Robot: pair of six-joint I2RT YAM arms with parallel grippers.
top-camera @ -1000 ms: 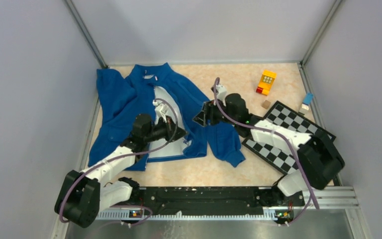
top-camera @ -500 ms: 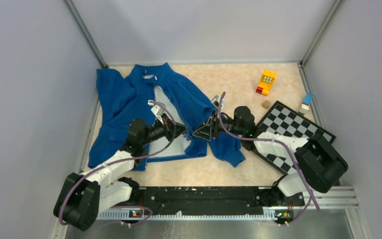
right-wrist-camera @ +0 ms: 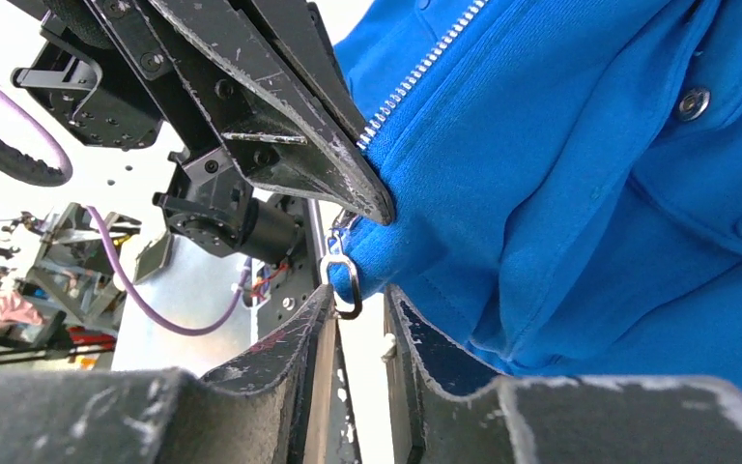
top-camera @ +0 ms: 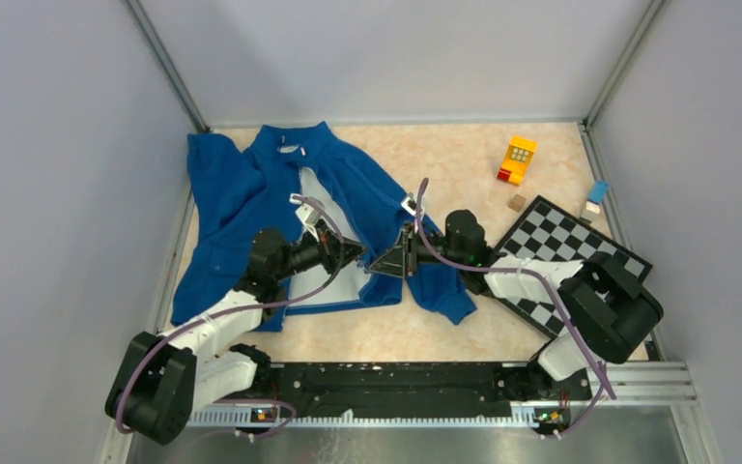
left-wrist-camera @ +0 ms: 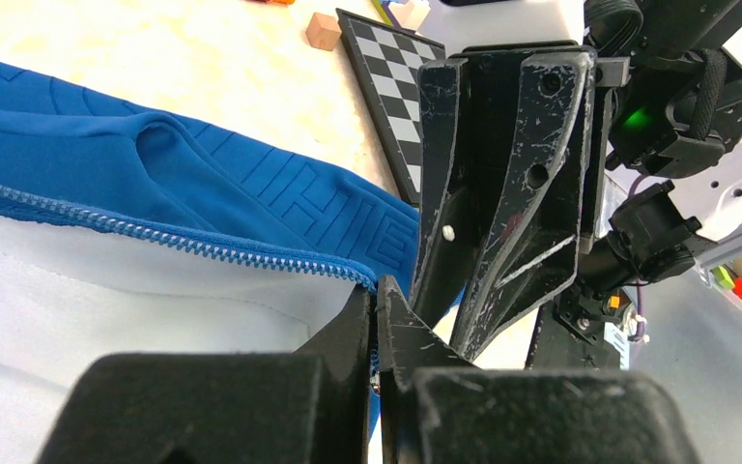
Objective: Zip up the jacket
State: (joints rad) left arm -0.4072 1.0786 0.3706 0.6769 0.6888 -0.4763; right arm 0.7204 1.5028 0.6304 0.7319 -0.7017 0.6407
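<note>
The royal-blue jacket point(top-camera: 242, 193) lies on the table's left half, its front open over pale lining point(top-camera: 333, 280). My left gripper point(top-camera: 356, 255) is shut on the jacket's bottom front corner, at the end of the zipper teeth point(left-wrist-camera: 155, 235); its tips point(left-wrist-camera: 375, 290) pinch the blue edge. My right gripper point(top-camera: 379, 261) faces it, tip to tip. In the right wrist view its jaws point(right-wrist-camera: 359, 295) stand narrowly apart. The metal zipper pull point(right-wrist-camera: 343, 280) hangs between them against one finger point(right-wrist-camera: 309, 319). The jacket's pinched front panel point(right-wrist-camera: 560, 174) fills that view's right side.
A black-and-white chessboard point(top-camera: 560, 256) lies under my right arm. Behind it are a yellow toy block point(top-camera: 519, 155), a small wooden cube point(top-camera: 516, 202) and a blue-and-white piece point(top-camera: 596, 196). Grey walls close in three sides.
My right gripper has moved toward the table's front edge to meet the left gripper's tips, and its jaws have narrowed round the zipper pull. The left gripper rose slightly, still shut on the jacket.
</note>
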